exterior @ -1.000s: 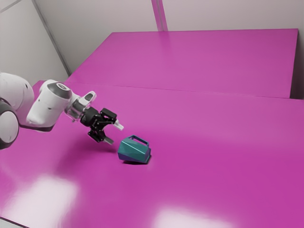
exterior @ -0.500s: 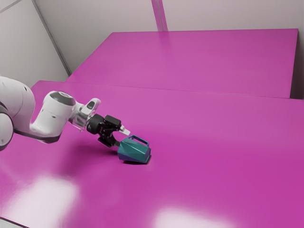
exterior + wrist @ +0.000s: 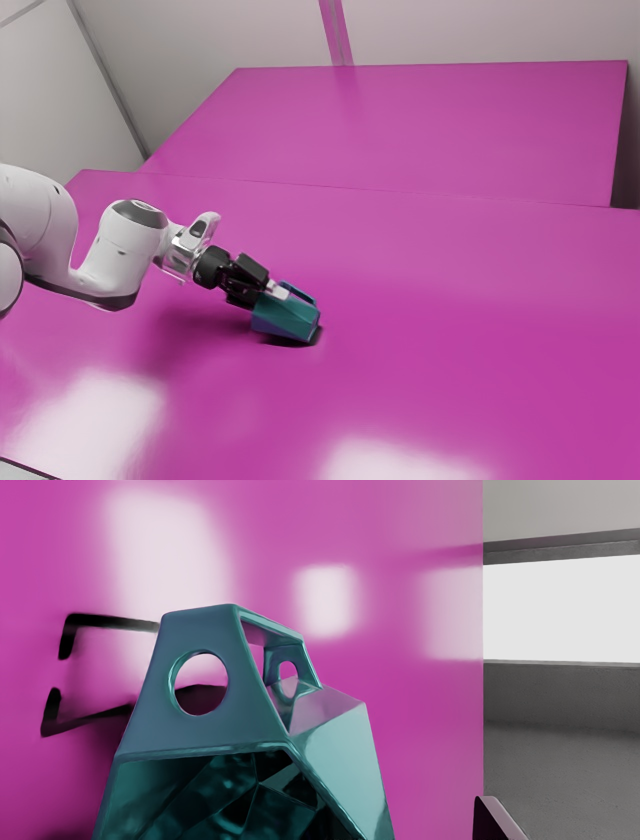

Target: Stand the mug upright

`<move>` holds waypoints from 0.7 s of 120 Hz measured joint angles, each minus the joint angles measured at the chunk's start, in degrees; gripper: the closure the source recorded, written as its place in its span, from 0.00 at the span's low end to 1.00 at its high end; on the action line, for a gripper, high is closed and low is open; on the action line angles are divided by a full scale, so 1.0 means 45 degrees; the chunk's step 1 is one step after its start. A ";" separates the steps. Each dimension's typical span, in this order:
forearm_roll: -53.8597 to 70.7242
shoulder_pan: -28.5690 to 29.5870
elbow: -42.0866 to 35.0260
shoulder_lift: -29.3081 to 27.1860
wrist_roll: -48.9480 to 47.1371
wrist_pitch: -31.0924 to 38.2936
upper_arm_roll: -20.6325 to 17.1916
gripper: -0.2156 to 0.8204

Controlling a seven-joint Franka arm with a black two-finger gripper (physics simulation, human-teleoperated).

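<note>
The mug [image 3: 287, 318] lies on its side on the counter [image 3: 450, 330], right at the pincer [image 3: 268, 300], on the exterior view's right of it and slightly nearer. Its long axis runs from the open mouth [image 3: 225, 795], which faces the pincer, away to the base, toward the exterior view's right. The handle [image 3: 300, 292], pierced by round holes, sits uppermost. One arm [image 3: 130, 245] serves here, coming from the exterior view's left, so it meets the mouth end.

Whether the pincer is spread or pinching the mug, I cannot tell. Judging by that axis, standing the mug up means lifting the mouth end and bringing the base down flat; a loose hold could let it slide or roll.

The counter is glossy magenta, with white glare near its front and a dark shadow by the mug. Beyond it, a magenta panel [image 3: 420, 130] meets pale walls [image 3: 480, 30]; the wrist view adds a bright window [image 3: 560, 610].
</note>
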 joint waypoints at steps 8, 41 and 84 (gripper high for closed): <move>-0.0012 0.0000 -0.0004 -0.0007 0.0054 0.0010 -0.0001 0.77; -0.0016 -0.0005 0.0013 -0.0147 0.0171 0.0066 -0.0146 0.93; 0.4807 -0.0067 0.2211 -0.1302 -0.0395 0.1588 -0.0965 0.96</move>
